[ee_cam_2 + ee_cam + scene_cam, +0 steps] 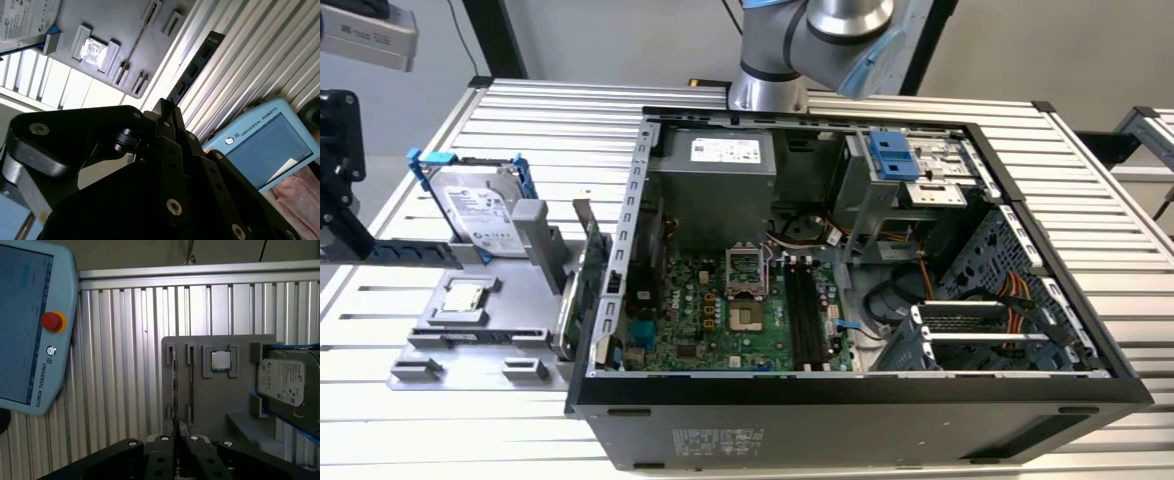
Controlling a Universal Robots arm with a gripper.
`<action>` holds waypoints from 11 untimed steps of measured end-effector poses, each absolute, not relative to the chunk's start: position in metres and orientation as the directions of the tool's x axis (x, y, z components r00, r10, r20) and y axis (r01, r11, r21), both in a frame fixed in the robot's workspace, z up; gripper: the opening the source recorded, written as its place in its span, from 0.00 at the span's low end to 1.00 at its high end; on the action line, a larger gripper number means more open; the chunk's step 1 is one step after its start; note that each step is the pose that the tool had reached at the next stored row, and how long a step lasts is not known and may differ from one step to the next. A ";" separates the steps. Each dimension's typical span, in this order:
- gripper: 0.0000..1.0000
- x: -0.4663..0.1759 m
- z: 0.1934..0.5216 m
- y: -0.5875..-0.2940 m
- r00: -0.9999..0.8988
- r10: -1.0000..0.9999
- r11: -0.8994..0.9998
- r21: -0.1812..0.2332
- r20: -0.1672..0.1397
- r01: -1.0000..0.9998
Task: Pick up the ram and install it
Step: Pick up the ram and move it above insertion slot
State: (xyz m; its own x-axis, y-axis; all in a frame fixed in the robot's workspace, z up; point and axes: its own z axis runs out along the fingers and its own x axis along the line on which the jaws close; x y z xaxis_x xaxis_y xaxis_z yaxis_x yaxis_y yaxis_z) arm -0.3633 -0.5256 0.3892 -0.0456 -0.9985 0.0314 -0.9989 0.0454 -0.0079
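The ram (pixel 566 305) is in my gripper, out of its slot in the grey fixture (pixel 467 345), at the exterior view's left beside the open computer case (pixel 854 260). In the first wrist view the ram (pixel 191 385) shows edge-on as a thin dark line between my fingertips. My gripper (pixel 178 441) hangs well above the fixture's slotted end, fingers closed on the ram. In the second wrist view the ram in my gripper (pixel 167 109) shows against the slatted table far below. The motherboard's long black slots (pixel 803 320) lie inside the case.
A second thin card (pixel 173 385) stands in the neighbouring slot. The fixture also carries a processor (pixel 220 360) and a hard drive (pixel 287 382). A teach pendant (pixel 30 325) lies on the slatted table (pixel 125 365). The arm's base (pixel 767 85) stands behind the case.
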 end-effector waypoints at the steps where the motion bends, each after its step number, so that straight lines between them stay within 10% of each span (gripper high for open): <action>1: 0.00 -0.363 0.391 -0.526 -0.046 -0.998 0.045 -0.008 0.031 -0.999; 11: 0.00 -0.363 0.403 -0.526 -0.046 -0.998 0.045 -0.008 0.031 -0.999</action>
